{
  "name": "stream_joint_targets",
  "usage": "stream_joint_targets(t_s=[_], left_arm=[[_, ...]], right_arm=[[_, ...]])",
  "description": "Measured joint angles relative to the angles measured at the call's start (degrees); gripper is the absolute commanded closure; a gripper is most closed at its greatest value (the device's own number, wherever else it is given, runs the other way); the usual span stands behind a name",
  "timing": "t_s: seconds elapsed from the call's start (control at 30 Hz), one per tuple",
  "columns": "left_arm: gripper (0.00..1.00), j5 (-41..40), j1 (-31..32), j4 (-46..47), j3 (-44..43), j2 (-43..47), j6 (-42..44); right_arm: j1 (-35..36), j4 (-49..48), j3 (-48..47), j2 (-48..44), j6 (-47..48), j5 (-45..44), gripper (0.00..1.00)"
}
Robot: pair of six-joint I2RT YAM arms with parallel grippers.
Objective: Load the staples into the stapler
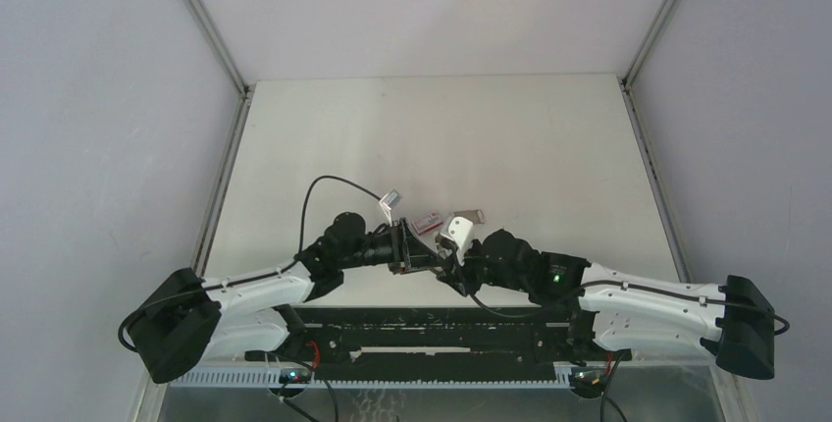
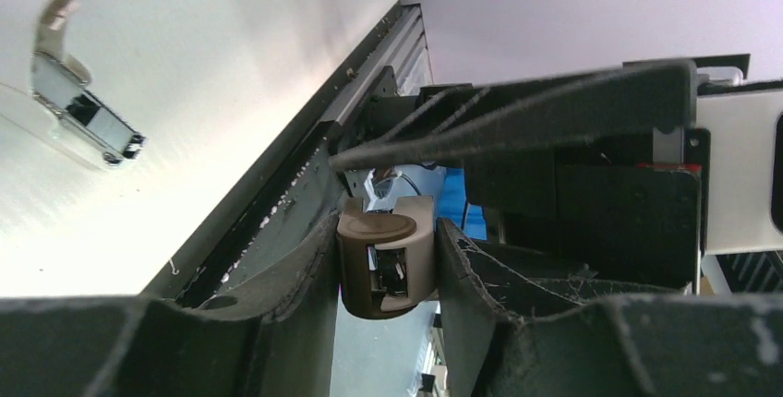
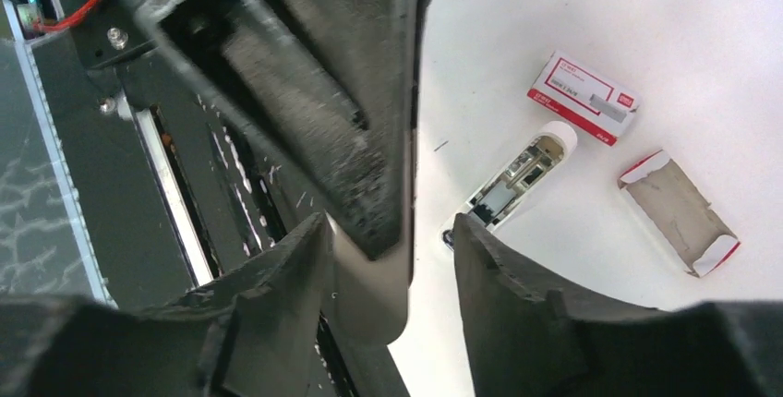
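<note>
Left end effector (image 2: 383, 242) is closed on a small tan stapler part (image 2: 388, 272), with one finger pressed to each flank, and holds it off the surface (image 1: 442, 137). That part is a stubby beige shell with a darker rounded cap on top. Its open face shows metal inside. Right end effector (image 3: 390, 231) meets the left one nose to nose near the front edge. Its fingers stand partly apart. A pale piece between them lies against one finger, and a sliver of the surface shows at the other, so it has no firm hold on anything that I can see.

The white stapler body (image 3: 513, 183) lies flat on the surface just beyond both end effectors, and neither touches it. It is a slim white shell with one rounded end, turned open side up so that a silvery channel with a dark slot shows along its middle. Near its rounded end sits a red-and-white box (image 3: 580, 97). Beside that lies an open cardboard sleeve (image 3: 679, 214), brown inside, with its flaps spread. A short grey strip (image 3: 605, 109) shows on the box top; I cannot tell whether it is the staples or print.
</note>
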State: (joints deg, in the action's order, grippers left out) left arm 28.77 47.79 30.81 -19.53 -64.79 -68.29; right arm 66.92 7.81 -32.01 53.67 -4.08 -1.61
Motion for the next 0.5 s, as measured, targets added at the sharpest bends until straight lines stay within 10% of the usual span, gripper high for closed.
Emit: stream_joint_targets(t_s=[0.23, 0.5], left_arm=[[1.00, 0.1, 0.6, 2.1, 0.0, 3.3, -0.2], [1.00, 1.9, 0.4, 3.0, 0.0, 6.9, 4.1]], right_arm=[[-3.7, -1.5, -0.1, -2.1, -4.0, 5.7, 0.24], [-19.9, -4.5, -0.1, -2.8, -13.2, 32.8, 0.24]])
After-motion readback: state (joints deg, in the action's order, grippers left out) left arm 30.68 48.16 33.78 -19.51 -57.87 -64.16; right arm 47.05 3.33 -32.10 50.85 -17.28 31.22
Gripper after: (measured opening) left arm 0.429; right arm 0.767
